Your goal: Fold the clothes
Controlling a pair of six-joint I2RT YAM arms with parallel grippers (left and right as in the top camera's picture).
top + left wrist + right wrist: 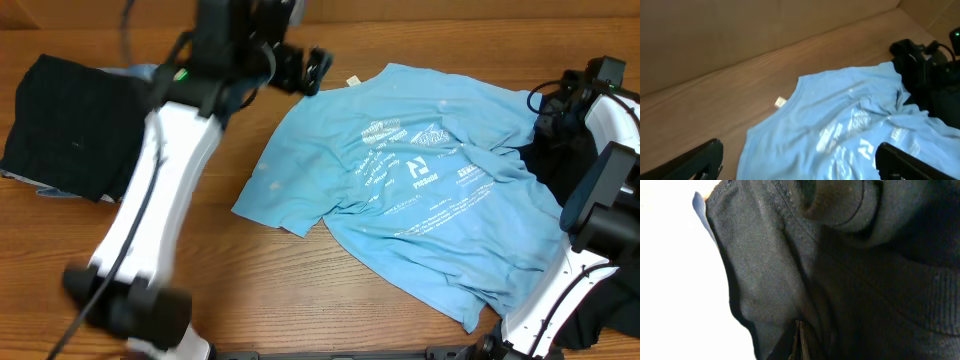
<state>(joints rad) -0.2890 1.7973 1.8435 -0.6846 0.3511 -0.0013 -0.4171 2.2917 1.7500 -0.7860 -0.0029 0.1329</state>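
Note:
The light blue T-shirt (420,180) with white print lies spread and wrinkled on the table, right of centre. It also shows in the left wrist view (840,130). My left gripper (312,70) is open and empty, above the table just beyond the shirt's upper left edge; its fingers straddle the shirt in the left wrist view (800,167). My right gripper (552,108) is pressed into a black garment (560,170) beside the shirt's right side. In the right wrist view its fingers (799,340) are closed together, with folds of the black garment (850,280) gathering at them.
Another black garment (70,125) lies at the table's left, over a bit of light fabric. A small pale tag (352,82) lies on the wood near the shirt's collar and also shows in the left wrist view (780,102). A wooden wall (740,35) backs the table.

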